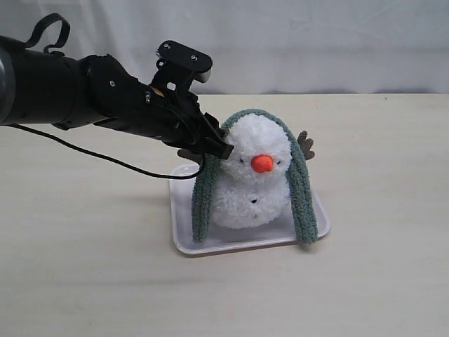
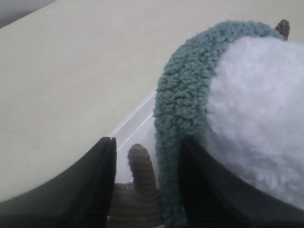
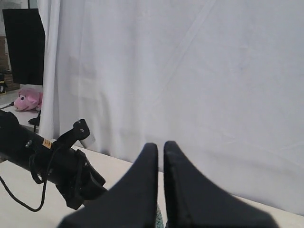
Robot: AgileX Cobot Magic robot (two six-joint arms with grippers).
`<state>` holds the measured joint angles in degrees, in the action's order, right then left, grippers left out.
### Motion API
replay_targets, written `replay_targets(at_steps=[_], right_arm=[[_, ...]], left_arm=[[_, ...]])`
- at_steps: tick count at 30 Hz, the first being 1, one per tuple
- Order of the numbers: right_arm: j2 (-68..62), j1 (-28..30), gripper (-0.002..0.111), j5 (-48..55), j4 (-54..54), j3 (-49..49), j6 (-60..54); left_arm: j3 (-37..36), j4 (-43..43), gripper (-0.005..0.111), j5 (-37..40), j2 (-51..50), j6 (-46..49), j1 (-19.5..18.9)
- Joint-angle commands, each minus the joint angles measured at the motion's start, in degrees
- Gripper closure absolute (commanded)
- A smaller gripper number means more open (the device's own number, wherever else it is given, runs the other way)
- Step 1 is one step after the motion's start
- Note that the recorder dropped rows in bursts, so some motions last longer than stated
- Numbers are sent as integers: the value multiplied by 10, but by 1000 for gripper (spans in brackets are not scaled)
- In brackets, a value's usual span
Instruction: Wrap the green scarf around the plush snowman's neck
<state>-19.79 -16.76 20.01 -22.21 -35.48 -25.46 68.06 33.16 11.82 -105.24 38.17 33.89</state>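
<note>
Looks like a robotics lab: a white curtain (image 1: 316,42) spans the top of the exterior frame, a pale worktable (image 1: 84,267) fills the rest, and a black robot arm (image 1: 63,91) enters at upper left.

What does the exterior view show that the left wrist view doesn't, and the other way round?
Exterior only: the plush snowman's orange nose and both ends of the green scarf hanging down to the tray. Left wrist only: a brown twig arm and one scarf strip sitting between the left gripper's open fingers. Both: the scarf draped over the snowman's head, the tray, the table.
</note>
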Motion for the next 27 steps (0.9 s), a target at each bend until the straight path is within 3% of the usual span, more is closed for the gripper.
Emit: replay_targets(at_steps=[1,13,24,27], right_arm=[[2,-1,104,-3,4,2,2],[2,-1,104,0,4,2,2],[2,-1,104,0,4,2,8],[2,-1,104,0,4,2,15]], left_arm=[[3,5,65,16,-8,-5,1],[3,-1,65,3,-17,-5,1],[3,14,65,-134,31,-6,1],[30,23,72,-107,29,-8,1]])
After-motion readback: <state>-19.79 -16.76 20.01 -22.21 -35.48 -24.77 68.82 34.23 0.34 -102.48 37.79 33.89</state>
